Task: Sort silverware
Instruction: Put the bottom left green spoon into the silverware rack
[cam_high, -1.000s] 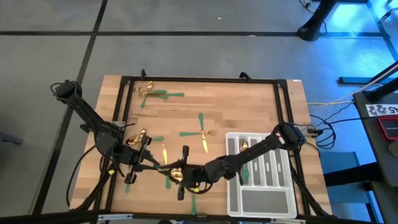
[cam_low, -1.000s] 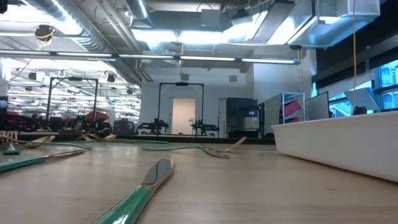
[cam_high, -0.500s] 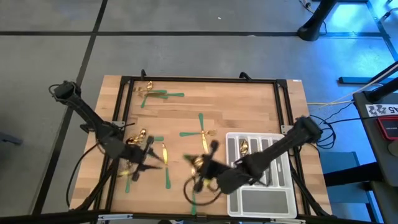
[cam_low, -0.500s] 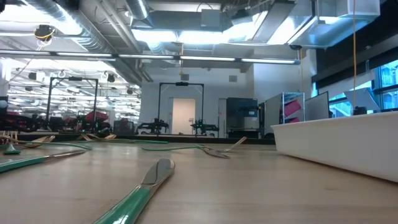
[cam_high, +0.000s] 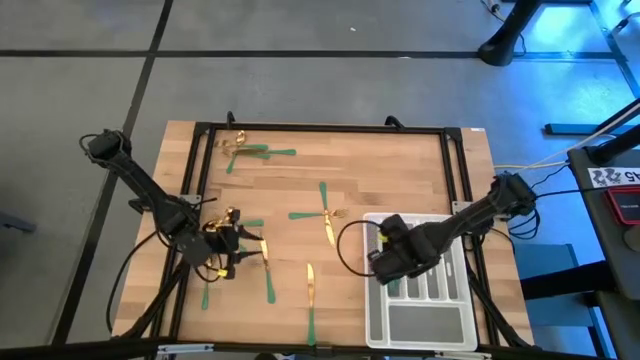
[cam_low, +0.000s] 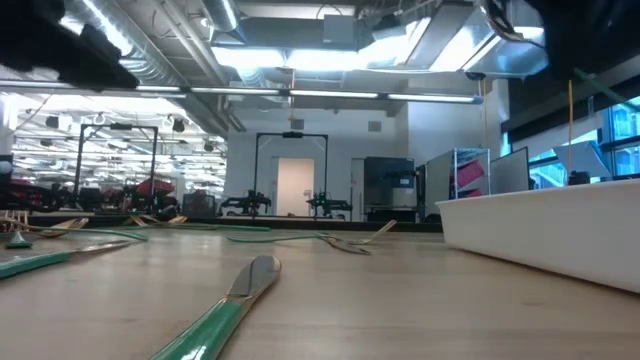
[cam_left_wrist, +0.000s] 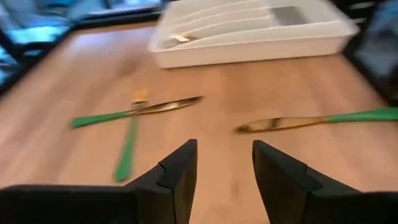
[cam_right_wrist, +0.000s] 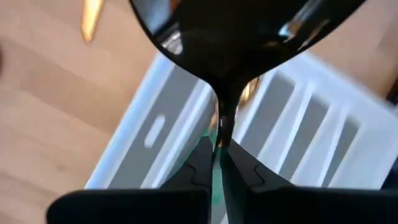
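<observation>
Gold-headed, green-handled silverware lies flat on the wooden table: a knife (cam_high: 310, 285), a crossed pair (cam_high: 325, 207) and a cluster (cam_high: 245, 150) at the far left. One gold piece (cam_high: 393, 235) lies in the pale divided tray (cam_high: 420, 330). My right gripper (cam_high: 384, 262) hangs over the tray's left edge, shut on a spoon (cam_right_wrist: 236, 37). At the table's left, well above the wood, my left gripper (cam_left_wrist: 224, 171) is open with nothing between its fingers. Three pieces (cam_left_wrist: 292, 121) (cam_left_wrist: 137, 112) lie ahead of it. My right gripper pinches the spoon at its thin neck (cam_right_wrist: 219, 127), between bowl and green handle, with its two fingertips (cam_right_wrist: 199, 158). The fingers point down from above and lie along the spoon. The dark bowl stands out past the fingertips. The spoon is lifted clear above the tray (cam_right_wrist: 155, 130).
A black frame (cam_high: 330, 128) runs around the table's work area. In the low view a knife (cam_low: 235, 295) lies close on the wood and the tray's white wall (cam_low: 540, 230) rises at the right. Bare wood shows between the crossed pair and the far edge.
My right gripper has swung from the near middle of the table, where it met my left gripper, toward the right edge until it hangs over the tray, and has turned to point down. The spoon went with it. My left gripper has tipped lower at the table's left.
</observation>
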